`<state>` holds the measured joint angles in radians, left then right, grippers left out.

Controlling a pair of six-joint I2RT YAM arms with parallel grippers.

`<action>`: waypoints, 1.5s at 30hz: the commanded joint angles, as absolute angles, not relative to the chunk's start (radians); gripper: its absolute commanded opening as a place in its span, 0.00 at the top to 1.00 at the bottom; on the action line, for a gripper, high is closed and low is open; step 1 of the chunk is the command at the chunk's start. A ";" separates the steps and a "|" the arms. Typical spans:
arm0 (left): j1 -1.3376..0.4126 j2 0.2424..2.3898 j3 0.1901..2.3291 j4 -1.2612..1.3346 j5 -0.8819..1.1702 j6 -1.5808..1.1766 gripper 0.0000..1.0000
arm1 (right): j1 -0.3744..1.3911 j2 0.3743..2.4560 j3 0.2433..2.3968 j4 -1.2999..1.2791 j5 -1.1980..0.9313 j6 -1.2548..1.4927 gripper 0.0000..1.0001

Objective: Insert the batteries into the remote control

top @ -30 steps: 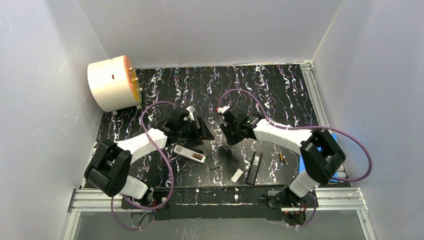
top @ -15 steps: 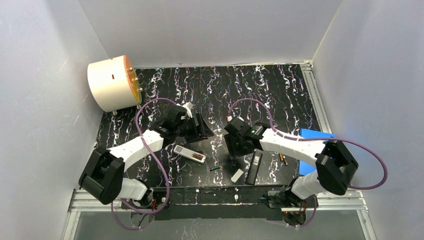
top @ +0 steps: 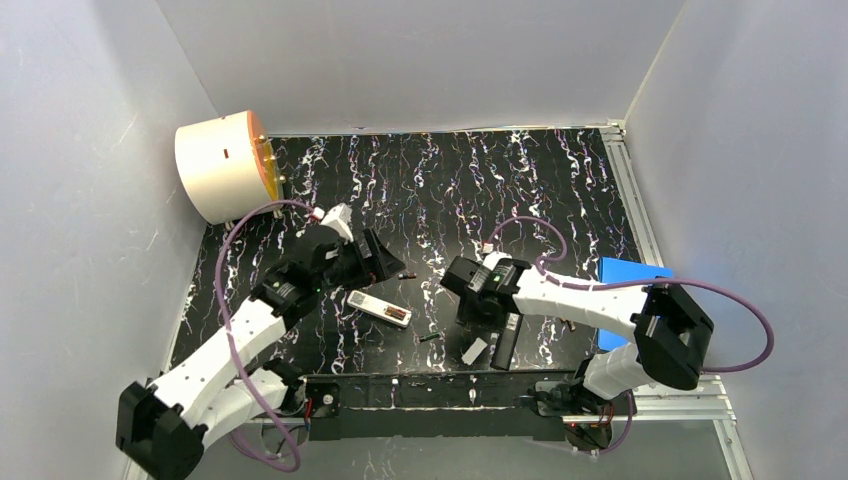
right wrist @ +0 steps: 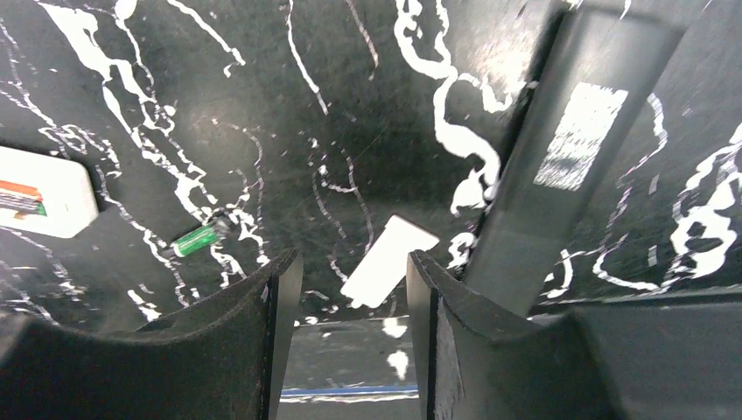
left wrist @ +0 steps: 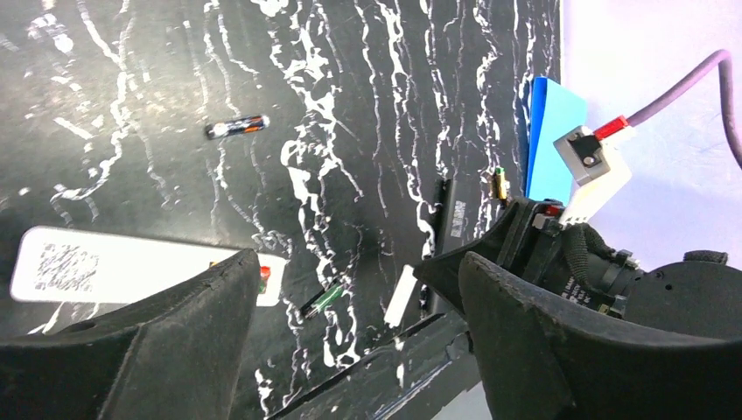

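A white remote [top: 378,308] lies back-up with its battery bay open; it also shows in the left wrist view [left wrist: 131,267]. A black remote [top: 508,338] lies to its right. A loose white cover [top: 474,349] lies between them near the front edge. A green battery [top: 428,337] lies beside the white remote, a black-and-red battery [top: 406,274] lies behind it, and a gold-tipped battery [left wrist: 500,182] lies near the blue sheet. My left gripper [top: 385,262] is open and empty above the white remote's far side. My right gripper [top: 478,312] is open and empty, just above the white cover [right wrist: 388,261].
A cream drum with an orange face [top: 228,165] stands at the back left. A blue sheet [top: 630,275] lies at the right edge of the mat. The table's front rail [top: 430,385] runs close to the cover and the black remote.
My right gripper has moved toward the near edge, over the white cover. My left arm has drawn back to the left, uncovering the black-and-red battery on the mat.
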<state>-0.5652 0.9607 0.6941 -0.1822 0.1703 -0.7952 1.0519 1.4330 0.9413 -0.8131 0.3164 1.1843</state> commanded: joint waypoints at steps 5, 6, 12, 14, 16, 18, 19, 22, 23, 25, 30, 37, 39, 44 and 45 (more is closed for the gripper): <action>-0.567 0.840 0.661 -0.416 0.069 -0.752 0.01 | 1.095 1.478 0.950 -0.885 0.372 1.547 0.44; -0.567 0.839 0.661 -0.419 0.081 -0.750 0.02 | 1.096 1.478 0.947 -0.903 0.376 1.566 0.44; -0.566 0.828 0.600 -0.330 0.132 -0.774 0.02 | 1.098 1.444 0.881 -0.892 0.351 1.593 0.44; -0.566 0.835 0.587 -0.313 0.141 -0.789 0.02 | 1.098 1.439 0.854 -0.858 0.327 1.592 0.45; -0.567 0.839 0.580 -0.308 0.150 -0.795 0.02 | 1.098 1.442 0.843 -0.846 0.316 1.594 0.45; -0.567 0.838 0.574 -0.305 0.153 -0.794 0.02 | 1.098 1.442 0.839 -0.848 0.316 1.600 0.45; -0.566 0.836 0.569 -0.303 0.153 -0.794 0.02 | 1.098 1.440 0.833 -0.840 0.314 1.601 0.45; -0.566 0.833 0.562 -0.297 0.155 -0.793 0.02 | 1.097 1.432 0.811 -0.795 0.313 1.601 0.45; -0.566 0.833 0.560 -0.295 0.156 -0.793 0.02 | 1.096 1.433 0.808 -0.788 0.310 1.599 0.45; -0.566 0.836 0.561 -0.297 0.158 -0.792 0.02 | 1.095 1.444 0.808 -0.780 0.304 1.598 0.45; -0.566 0.841 0.563 -0.301 0.161 -0.787 0.02 | 1.088 1.477 0.821 -0.779 0.289 1.598 0.48; -0.567 0.819 0.552 -0.300 0.164 -0.768 0.02 | 1.079 1.511 0.840 -0.825 0.279 1.597 0.55; -0.566 0.811 0.543 -0.295 0.166 -0.769 0.02 | 1.078 1.519 0.844 -0.833 0.287 1.595 0.55; -0.567 0.804 0.523 -0.278 0.183 -0.774 0.02 | 1.072 1.546 0.864 -0.872 0.314 1.577 0.51; -0.566 0.802 0.521 -0.278 0.186 -0.775 0.02 | 1.067 1.553 0.869 -0.878 0.317 1.571 0.50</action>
